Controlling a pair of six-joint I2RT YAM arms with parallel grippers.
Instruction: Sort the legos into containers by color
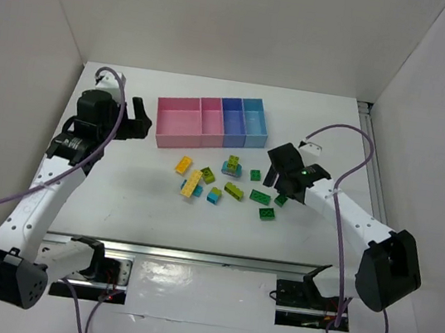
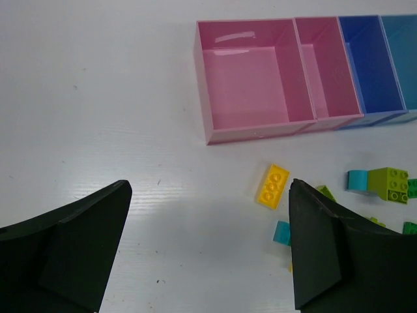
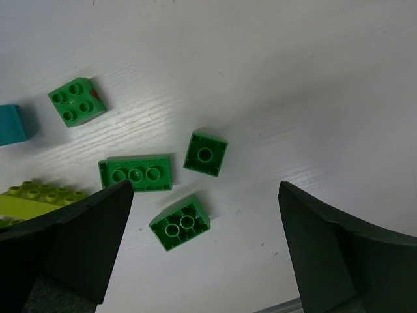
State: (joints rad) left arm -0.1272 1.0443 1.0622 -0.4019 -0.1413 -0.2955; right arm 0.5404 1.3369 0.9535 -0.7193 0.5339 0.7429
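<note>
My right gripper hangs wide open over the small dark green plastic bricks, so I can grab one. My left gripper is open too, left of the pile. The pink and blue plastic bins sit just beyond, on the far side.

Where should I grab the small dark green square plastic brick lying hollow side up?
Probably come straight down and pinch two opposite side walls of the small dark green square plastic brick: it lies flat, with gaps all round.
</note>
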